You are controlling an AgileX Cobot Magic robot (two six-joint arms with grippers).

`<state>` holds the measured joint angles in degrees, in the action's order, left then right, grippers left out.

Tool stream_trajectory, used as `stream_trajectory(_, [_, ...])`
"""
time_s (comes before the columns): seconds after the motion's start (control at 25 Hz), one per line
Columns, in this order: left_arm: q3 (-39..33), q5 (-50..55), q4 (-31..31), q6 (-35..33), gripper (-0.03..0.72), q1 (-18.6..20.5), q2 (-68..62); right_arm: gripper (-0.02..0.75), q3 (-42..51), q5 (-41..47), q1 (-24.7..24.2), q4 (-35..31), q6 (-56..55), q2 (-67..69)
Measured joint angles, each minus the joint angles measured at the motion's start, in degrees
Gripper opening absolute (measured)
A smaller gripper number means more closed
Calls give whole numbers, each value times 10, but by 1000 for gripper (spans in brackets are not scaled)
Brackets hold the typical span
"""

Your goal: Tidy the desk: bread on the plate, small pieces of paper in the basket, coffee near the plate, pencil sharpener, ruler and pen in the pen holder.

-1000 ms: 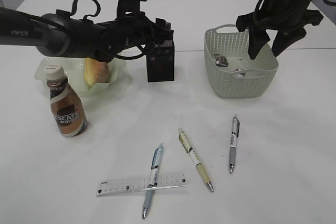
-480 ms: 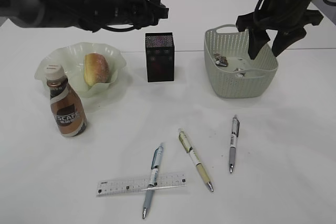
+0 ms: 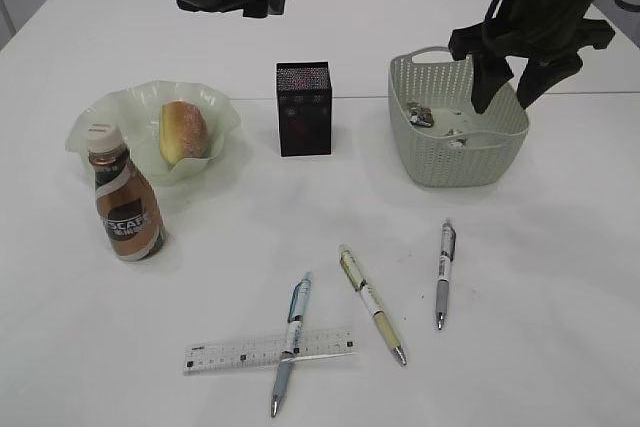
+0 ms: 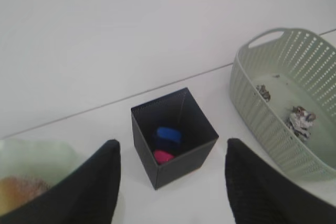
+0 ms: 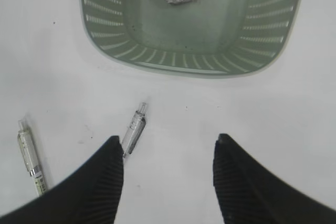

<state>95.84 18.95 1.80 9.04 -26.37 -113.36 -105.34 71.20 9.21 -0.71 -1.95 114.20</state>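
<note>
Pens [image 3: 371,303] and ruler [image 3: 268,352] lying flat on the near white table [image 3: 540,277], well in front of both arms. Long axes: grey pen [image 3: 444,274] near-vertical in the exterior view, just in front of the basket [image 3: 455,162]; ruler crosswise, over the blue pen [image 3: 290,342]. Right gripper [image 3: 503,87] nearer, hanging over the basket, spread and empty. Left gripper [image 4: 170,182] raised above the pen holder [image 4: 173,136], likewise parted, holding nothing. Slim smooth plastic barrels; clear thin ruler; perforated plastic basket; dark square mesh holder.
</note>
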Motion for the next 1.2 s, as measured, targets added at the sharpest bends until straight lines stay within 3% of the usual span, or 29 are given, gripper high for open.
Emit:
stream_trajectory(0.4, [0,187,-5,0,449,-2,82,404,1,0,1,-64,0,-12])
stream_trajectory(0.72, [0,368,-23,-10,440,-11,117,404,1,0,1,-69,-14,-61])
stream_trajectory(0.92, [0,501,-50,-79,436,-11,117,404,1,0,1,-84,-32,-76])
stream_trajectory(1.2, [0,518,-113,-176,434,-18,118,404,1,0,1,-103,-34,-77])
